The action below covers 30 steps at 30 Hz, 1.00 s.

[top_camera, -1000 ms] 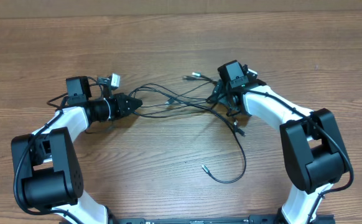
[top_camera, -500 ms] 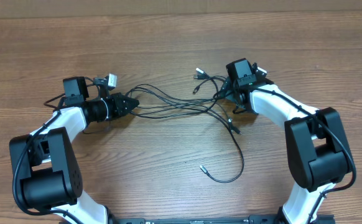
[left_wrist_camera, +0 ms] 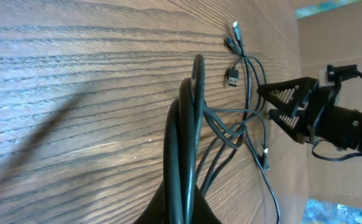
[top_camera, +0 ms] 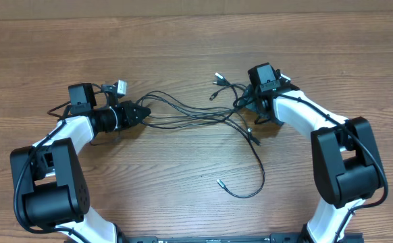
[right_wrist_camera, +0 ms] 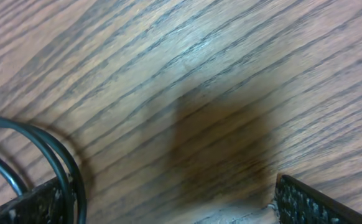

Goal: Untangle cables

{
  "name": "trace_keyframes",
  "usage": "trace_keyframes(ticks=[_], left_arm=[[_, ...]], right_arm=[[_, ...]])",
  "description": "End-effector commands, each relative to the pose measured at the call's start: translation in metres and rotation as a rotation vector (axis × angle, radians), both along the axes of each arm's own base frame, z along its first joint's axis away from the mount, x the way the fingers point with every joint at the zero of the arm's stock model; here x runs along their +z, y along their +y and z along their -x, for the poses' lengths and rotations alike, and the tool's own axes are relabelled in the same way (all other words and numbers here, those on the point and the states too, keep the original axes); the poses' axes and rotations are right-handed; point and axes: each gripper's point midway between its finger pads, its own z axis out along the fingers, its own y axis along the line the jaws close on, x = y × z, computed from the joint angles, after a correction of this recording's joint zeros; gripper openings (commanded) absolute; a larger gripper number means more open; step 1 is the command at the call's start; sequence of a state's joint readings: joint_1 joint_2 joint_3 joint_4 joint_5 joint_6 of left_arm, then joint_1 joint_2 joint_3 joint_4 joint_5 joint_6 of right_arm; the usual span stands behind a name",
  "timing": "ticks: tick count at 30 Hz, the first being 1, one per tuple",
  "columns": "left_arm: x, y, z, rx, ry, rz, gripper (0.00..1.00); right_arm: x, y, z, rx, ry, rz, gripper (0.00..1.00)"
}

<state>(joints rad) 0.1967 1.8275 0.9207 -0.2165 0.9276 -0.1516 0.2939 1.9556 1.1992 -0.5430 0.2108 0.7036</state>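
Several thin black cables (top_camera: 196, 116) lie tangled on the wooden table between my two arms. Their plug ends (top_camera: 217, 79) fan out at the far side. One strand curls toward the near edge and ends in a silver tip (top_camera: 219, 181). My left gripper (top_camera: 144, 113) points right, shut on a bundle of the cables (left_wrist_camera: 190, 124), which run up from between its jaws (left_wrist_camera: 182, 200). My right gripper (top_camera: 254, 111) hovers low over the tangle's right end, open wide (right_wrist_camera: 168, 205), with only bare wood between its fingers. A cable loop (right_wrist_camera: 41, 146) lies against its left finger (right_wrist_camera: 35, 205).
The right gripper (left_wrist_camera: 265, 101) shows open at the far end of the left wrist view. A small white camera sits on the left wrist, with thicker black cords (top_camera: 58, 109) by it. The arm bases stand along the near table edge (top_camera: 196, 239).
The right gripper has shifted slightly right and away, and the plug ends and the tangle's right side shifted with it. The left gripper has stayed put on its cables.
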Motion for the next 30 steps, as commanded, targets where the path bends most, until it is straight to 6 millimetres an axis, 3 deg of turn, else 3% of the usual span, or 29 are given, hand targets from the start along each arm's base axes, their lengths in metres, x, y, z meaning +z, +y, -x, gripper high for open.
trace_keyframes(ticks=[1, 2, 5, 15, 21, 30], left_arm=[[-0.008, 0.007, 0.0, 0.027, 0.019, -0.036, 0.29], [-0.009, 0.007, 0.0, 0.028, 0.019, -0.039, 0.47], [-0.009, 0.007, 0.0, 0.027, 0.019, -0.039, 0.69], [-0.008, 0.007, -0.001, 0.028, 0.012, -0.041, 1.0], [-0.019, 0.018, -0.003, 0.087, 0.057, -0.108, 1.0], [-0.017, 0.025, -0.005, 0.106, 0.063, -0.189, 1.0]], right_arm=[[-0.033, 0.025, 0.024, 0.091, 0.139, -0.146, 1.0], [-0.033, 0.028, 0.025, 0.105, 0.143, -0.156, 1.0], [-0.033, 0.028, 0.025, 0.105, 0.144, -0.156, 1.0], [-0.034, 0.028, 0.026, 0.105, 0.146, -0.156, 1.0], [-0.034, 0.027, 0.026, 0.104, 0.147, -0.155, 1.0], [-0.035, 0.027, 0.026, 0.104, 0.149, -0.154, 1.0]])
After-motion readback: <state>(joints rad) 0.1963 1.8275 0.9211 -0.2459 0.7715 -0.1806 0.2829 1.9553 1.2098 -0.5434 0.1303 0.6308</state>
